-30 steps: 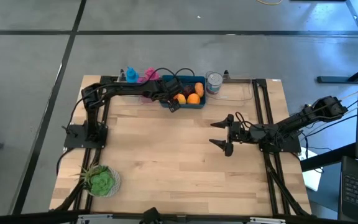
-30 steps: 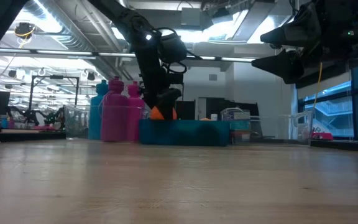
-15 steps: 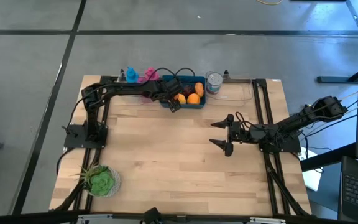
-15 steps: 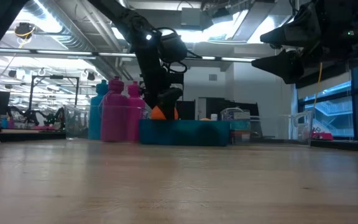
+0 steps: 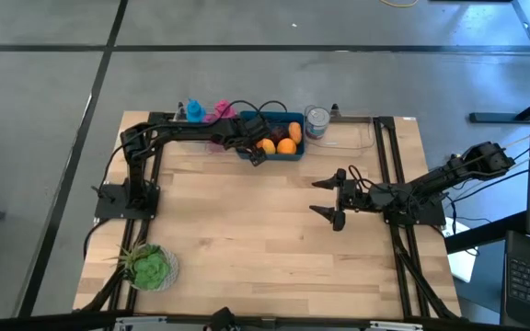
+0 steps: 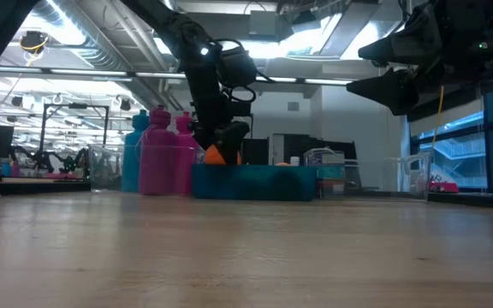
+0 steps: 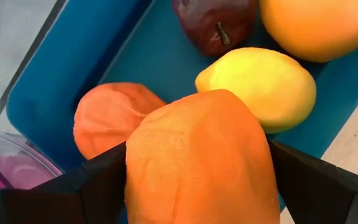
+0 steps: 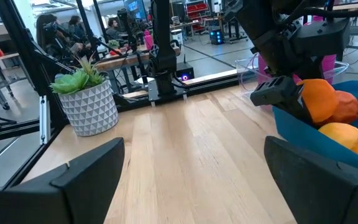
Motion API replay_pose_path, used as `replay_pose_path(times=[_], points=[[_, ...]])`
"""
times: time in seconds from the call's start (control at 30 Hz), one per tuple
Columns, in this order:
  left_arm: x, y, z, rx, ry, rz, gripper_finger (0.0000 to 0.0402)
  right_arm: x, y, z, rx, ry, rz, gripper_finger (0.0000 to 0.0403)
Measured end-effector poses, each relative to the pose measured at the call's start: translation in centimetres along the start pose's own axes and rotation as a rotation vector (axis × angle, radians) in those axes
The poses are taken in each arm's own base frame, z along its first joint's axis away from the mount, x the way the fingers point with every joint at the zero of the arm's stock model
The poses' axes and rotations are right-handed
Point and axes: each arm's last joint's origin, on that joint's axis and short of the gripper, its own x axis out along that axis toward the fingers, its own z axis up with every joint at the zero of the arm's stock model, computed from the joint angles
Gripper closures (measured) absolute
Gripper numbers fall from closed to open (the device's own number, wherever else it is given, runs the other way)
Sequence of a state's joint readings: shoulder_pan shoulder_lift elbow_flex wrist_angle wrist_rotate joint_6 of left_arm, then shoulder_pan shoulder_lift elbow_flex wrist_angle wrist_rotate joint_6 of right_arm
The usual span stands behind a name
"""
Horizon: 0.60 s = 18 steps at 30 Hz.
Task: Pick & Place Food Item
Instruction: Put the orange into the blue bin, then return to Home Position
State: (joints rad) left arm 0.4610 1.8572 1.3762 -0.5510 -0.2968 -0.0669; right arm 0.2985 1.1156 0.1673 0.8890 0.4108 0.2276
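A blue bin (image 5: 294,154) at the table's far edge holds several fruits: a yellow one (image 7: 260,84), a dark red one (image 7: 213,22) and orange ones. My left gripper (image 5: 261,148) reaches into the bin's left end, slanting down. Its wide-spread fingers stand on either side of an orange fruit (image 7: 197,162), which shows above the bin's rim (image 6: 215,155). My right gripper (image 5: 334,198) hangs open over the table's middle right, with nothing between its fingers. My left gripper has the orange fruit's two sides (image 7: 129,168) right against its two fingers (image 7: 303,180), coming at it slanting down from the table's left. The fruit fills the whole gap. I cannot tell whether the fingers touch it; its underside is hidden.
Pink (image 5: 221,111) and blue (image 5: 194,110) bottles stand left of the bin and a labelled can (image 5: 316,120) right of it. A potted plant (image 5: 150,267) sits at the near left corner. Bare wood lies between the arms.
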Motion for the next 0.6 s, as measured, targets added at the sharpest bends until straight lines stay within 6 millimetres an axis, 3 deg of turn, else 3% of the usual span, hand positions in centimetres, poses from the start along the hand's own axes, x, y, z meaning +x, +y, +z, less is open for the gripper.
replay_pose_path(times=[0.27, 0.6], points=[[-0.4, 0.1, 0.4, 0.020, 0.000, -0.003, 0.0045, 0.0, 0.0, 0.0, 0.000, 0.001, 0.000, 0.0021], [-2.9, 0.6, 3.3, 0.019, -0.071, -0.008, 0.0044, 0.0, 0.0, 0.0, -0.001, 0.003, 0.000, 0.0021]])
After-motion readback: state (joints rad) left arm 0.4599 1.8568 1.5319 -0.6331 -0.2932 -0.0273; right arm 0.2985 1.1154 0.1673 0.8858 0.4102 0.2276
